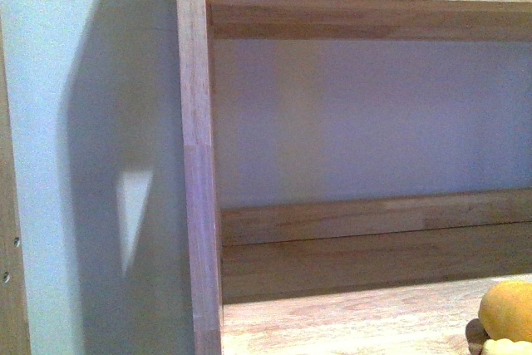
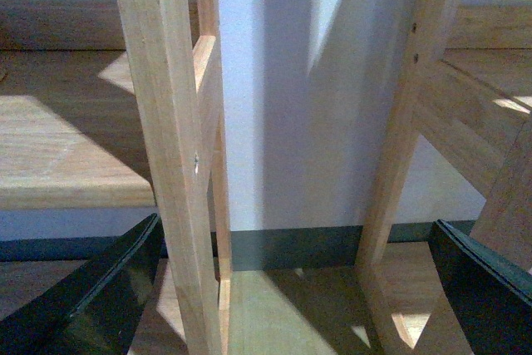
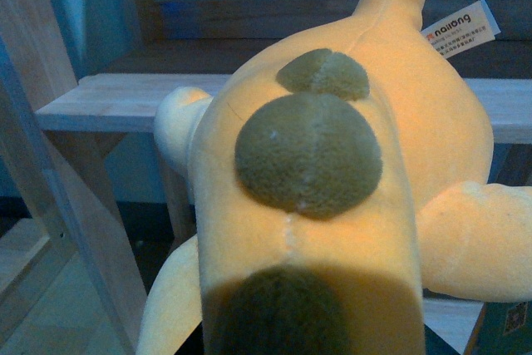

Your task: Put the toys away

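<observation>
Orange-yellow plush animal [image 3: 432,106], soft pile fabric with round olive-green patches along its back and paler cream limbs, fills the right wrist view. In the front view it appears as a rounded mass at the right end of the lower pale wooden shelf board [image 1: 349,322], near that board's front edge. Whether it rests on the board or hangs just over it cannot be determined. Handling assessment: light for its bulk, fully compliant, not fragile, with a napped surface unlikely to slip. It will probably sag and fold around any hold, so loose limbs may trail and catch on the shelf's front edge. Recommended hold: across the thick middle of the body, pinching deep into the stuffing, not by a limb or the white printed label [image 3: 461,31]. Right gripper: jaws concealed beneath the plush body, so neither a grasp nor a release can be confirmed. Left gripper [image 2: 295,230]: jaws spread wide, the two dark fingers [image 2: 91,297] far apart, holding nothing and touching nothing. Beyond them stand light wooden uprights [image 2: 166,122] against a pale wall [image 2: 283,81], and no toy shows in that view.
</observation>
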`<state>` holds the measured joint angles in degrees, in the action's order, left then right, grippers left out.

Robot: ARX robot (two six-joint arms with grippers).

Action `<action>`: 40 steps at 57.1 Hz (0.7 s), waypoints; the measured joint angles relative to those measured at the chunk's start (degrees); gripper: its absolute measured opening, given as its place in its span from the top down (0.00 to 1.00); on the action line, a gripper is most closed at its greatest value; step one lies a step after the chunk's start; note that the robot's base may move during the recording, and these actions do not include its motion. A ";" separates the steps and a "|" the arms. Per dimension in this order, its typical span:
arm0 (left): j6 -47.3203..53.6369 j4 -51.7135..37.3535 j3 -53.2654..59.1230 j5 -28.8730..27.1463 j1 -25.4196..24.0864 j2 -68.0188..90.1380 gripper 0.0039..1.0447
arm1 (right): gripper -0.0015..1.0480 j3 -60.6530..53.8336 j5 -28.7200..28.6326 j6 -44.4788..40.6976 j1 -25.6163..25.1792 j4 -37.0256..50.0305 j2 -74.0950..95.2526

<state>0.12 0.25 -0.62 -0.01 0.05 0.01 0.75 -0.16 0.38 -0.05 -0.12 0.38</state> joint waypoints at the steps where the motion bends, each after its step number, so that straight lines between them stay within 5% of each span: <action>1: 0.00 0.00 0.00 0.00 0.00 0.00 0.05 | 0.84 0.00 0.00 0.00 0.00 0.00 0.00; 40: 0.00 0.00 0.00 0.02 -0.07 -0.02 0.05 | 0.84 0.00 0.55 0.00 0.07 0.00 -0.02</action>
<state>0.12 0.25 -0.62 0.01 -0.01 -0.01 0.75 0.38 0.38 0.01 -0.12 0.36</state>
